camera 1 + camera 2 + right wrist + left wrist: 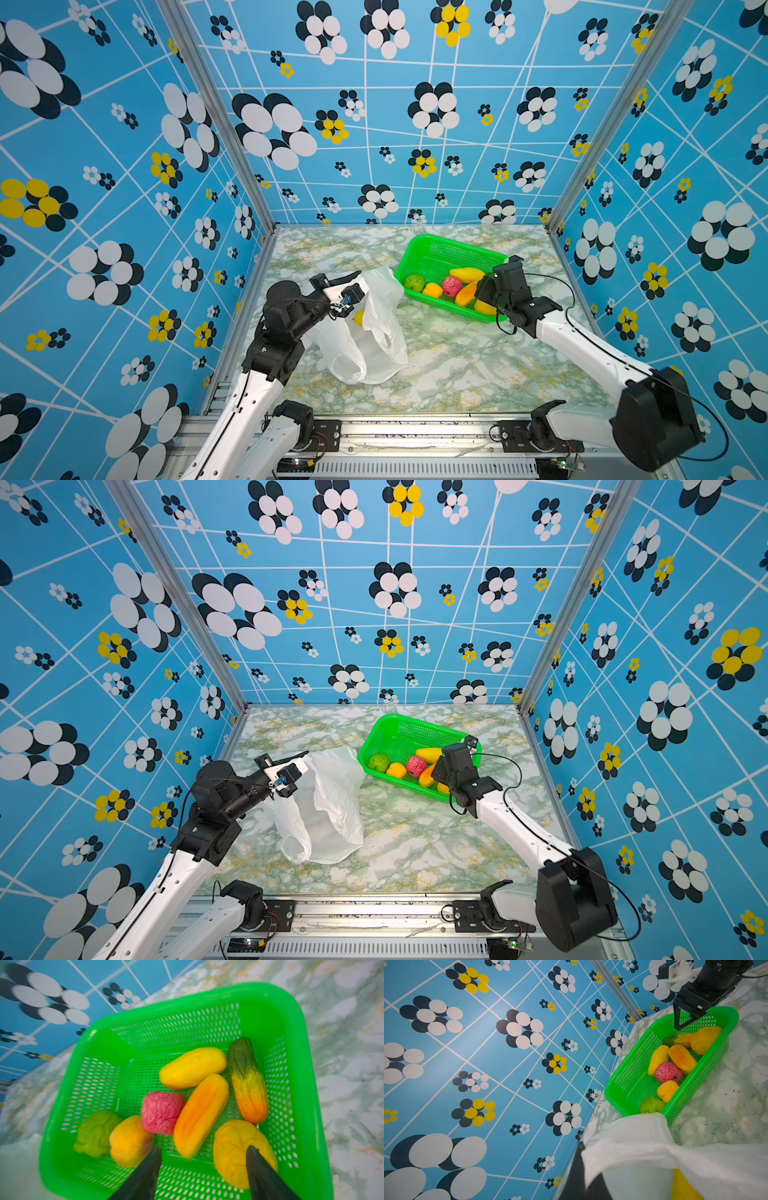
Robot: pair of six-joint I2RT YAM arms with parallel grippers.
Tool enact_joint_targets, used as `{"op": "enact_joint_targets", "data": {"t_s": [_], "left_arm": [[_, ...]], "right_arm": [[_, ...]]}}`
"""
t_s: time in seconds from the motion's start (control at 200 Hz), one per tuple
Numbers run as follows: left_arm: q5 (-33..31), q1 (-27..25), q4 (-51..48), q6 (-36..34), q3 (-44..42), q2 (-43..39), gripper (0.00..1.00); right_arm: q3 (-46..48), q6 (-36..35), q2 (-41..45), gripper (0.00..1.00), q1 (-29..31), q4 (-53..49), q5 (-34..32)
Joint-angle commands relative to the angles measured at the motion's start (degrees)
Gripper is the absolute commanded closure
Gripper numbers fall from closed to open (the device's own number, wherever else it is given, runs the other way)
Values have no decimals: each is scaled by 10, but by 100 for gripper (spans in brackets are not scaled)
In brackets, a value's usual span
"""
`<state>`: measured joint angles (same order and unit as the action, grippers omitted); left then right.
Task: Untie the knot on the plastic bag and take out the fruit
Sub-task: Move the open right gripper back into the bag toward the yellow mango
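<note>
Left jaws pinch the plastic bag rim, mouth held up. The right jaws stand apart, empty, above seven fruit in the basket. Last yellow fruit lies just below the left jaws; I should enter without snagging film.

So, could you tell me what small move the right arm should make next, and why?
Probably lift the open right tool clear of the green basket and swing it toward the plastic bag: it holds nothing, seven fruits already lie in the basket, one yellow fruit shows inside the bag, and the left tool pinches the bag's edge up.
</note>
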<state>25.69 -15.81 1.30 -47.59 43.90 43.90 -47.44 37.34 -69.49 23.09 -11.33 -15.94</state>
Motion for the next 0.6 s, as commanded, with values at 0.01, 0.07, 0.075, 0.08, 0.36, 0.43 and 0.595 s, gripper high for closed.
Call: {"op": "enact_joint_targets", "data": {"t_s": [0.01,0.07,0.075,0.08,0.36,0.43,0.595], "left_arm": [[9,3,2,1,-3,-6,100],[9,3,1,1,-4,-8,100],[9,3,1,1,-4,-8,100],[9,3,2,1,-5,-8,100],[9,5,-1,0,-1,-7,100],[8,4,2,1,-5,-10,100],[9,5,2,1,-3,-8,100]], "right_arm": [[32,-80,74,33,57,82,3],[41,-122,102,34,99,116,4],[42,-126,104,34,102,118,5],[42,-128,106,34,107,122,5],[38,-373,102,38,380,229,-66],[18,-409,63,39,427,231,-86],[-39,-501,-53,41,532,238,-155]]}}
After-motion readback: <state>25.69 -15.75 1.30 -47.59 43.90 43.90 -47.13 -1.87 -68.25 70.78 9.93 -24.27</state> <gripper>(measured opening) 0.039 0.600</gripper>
